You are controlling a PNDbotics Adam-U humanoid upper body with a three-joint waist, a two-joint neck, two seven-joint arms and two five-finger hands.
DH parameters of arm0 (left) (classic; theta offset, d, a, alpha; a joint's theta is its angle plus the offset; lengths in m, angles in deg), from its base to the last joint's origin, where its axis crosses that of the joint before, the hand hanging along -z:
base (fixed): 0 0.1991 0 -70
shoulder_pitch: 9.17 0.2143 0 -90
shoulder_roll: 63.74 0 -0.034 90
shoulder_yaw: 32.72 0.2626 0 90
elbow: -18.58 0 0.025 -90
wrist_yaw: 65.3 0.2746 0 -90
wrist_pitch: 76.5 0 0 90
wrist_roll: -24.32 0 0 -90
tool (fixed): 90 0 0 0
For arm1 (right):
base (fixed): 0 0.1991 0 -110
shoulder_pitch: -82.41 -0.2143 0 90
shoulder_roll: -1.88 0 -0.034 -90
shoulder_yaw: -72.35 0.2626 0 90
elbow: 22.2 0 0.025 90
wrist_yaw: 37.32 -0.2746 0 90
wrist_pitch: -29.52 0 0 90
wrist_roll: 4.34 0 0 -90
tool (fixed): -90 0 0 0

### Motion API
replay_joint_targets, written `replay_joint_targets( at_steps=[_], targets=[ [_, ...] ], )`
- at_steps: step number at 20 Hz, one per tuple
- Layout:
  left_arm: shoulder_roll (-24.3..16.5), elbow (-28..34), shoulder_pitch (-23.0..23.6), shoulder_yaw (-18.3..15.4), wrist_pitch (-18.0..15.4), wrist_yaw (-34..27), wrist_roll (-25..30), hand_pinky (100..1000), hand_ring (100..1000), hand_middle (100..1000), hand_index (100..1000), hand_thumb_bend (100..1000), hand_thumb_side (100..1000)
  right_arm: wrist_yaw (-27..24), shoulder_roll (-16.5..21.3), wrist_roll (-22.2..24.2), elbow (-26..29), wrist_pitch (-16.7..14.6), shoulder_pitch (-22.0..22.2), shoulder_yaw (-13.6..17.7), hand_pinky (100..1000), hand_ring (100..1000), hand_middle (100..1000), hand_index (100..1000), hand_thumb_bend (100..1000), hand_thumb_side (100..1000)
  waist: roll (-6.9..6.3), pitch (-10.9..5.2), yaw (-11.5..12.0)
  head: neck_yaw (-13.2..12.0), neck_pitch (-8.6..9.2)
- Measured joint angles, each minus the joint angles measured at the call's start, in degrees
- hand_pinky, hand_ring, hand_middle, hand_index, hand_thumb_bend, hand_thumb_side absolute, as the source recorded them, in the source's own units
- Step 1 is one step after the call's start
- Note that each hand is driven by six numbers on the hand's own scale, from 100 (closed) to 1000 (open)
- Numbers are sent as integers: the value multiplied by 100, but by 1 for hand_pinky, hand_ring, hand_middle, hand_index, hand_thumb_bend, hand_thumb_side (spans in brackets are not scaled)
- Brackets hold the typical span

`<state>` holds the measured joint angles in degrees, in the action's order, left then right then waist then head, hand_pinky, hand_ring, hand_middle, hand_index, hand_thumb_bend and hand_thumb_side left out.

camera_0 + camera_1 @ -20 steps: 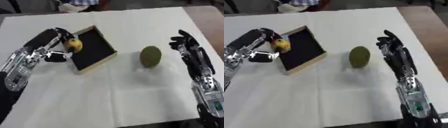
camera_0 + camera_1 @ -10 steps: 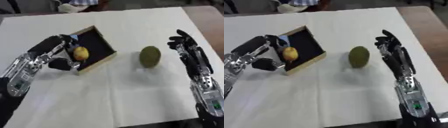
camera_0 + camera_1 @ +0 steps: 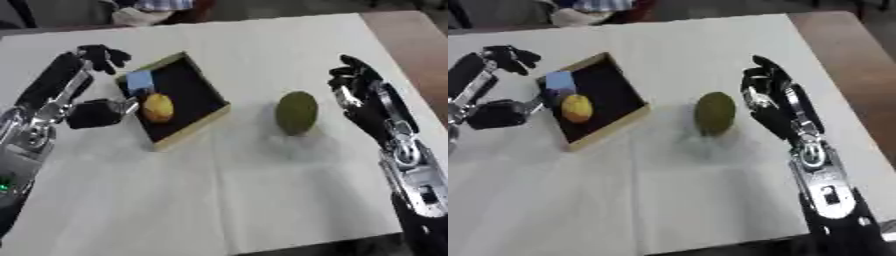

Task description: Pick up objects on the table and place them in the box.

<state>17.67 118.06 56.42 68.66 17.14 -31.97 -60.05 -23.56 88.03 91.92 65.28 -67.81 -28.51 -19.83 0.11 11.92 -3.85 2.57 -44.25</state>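
Observation:
A shallow box (image 3: 204,90) with a black floor and pale wooden rim lies tilted at the table's centre left. Inside it rest a yellow-orange round fruit (image 3: 158,107) and a small light-blue block (image 3: 140,81). An olive-green oval fruit (image 3: 297,112) sits on the white cloth to the right of the box. My left hand (image 3: 80,87) is just left of the box, fingers spread and holding nothing. My right hand (image 3: 360,97) stands open a short way right of the green fruit, not touching it.
White cloth covers the table (image 3: 262,200), whose brown edge (image 3: 411,35) shows at the right. Some cloth-like items (image 3: 140,7) lie past the far edge.
My left hand has let go of the yellow fruit, which now lies in the box, and has drawn back to the left with fingers opened. The right hand has barely moved.

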Motion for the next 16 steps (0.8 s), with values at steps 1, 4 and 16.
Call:
replay_joint_targets(
  at_steps=[1, 4, 16],
  targets=[
    [5, 46, 57, -44, 19, -58, -85, 730, 650, 650, 812, 380, 634, 92, 72, 78, -87, -8, -61, -16, 809, 788, 785, 942, 100, 502, 0, -2, 1, 17, 0],
    [73, 124, 226, -141, 55, -193, -294, 729, 648, 647, 812, 371, 640, 387, 194, 295, -350, -38, -249, -78, 817, 806, 807, 947, 100, 494, 2, -9, 2, 63, 0],
    [251, 169, 508, -354, 71, -351, -590, 728, 646, 642, 811, 341, 648, 1685, 227, 934, -1309, -178, -960, -450, 869, 887, 878, 957, 100, 442, 2, -41, 49, 203, 0]
  ],
)
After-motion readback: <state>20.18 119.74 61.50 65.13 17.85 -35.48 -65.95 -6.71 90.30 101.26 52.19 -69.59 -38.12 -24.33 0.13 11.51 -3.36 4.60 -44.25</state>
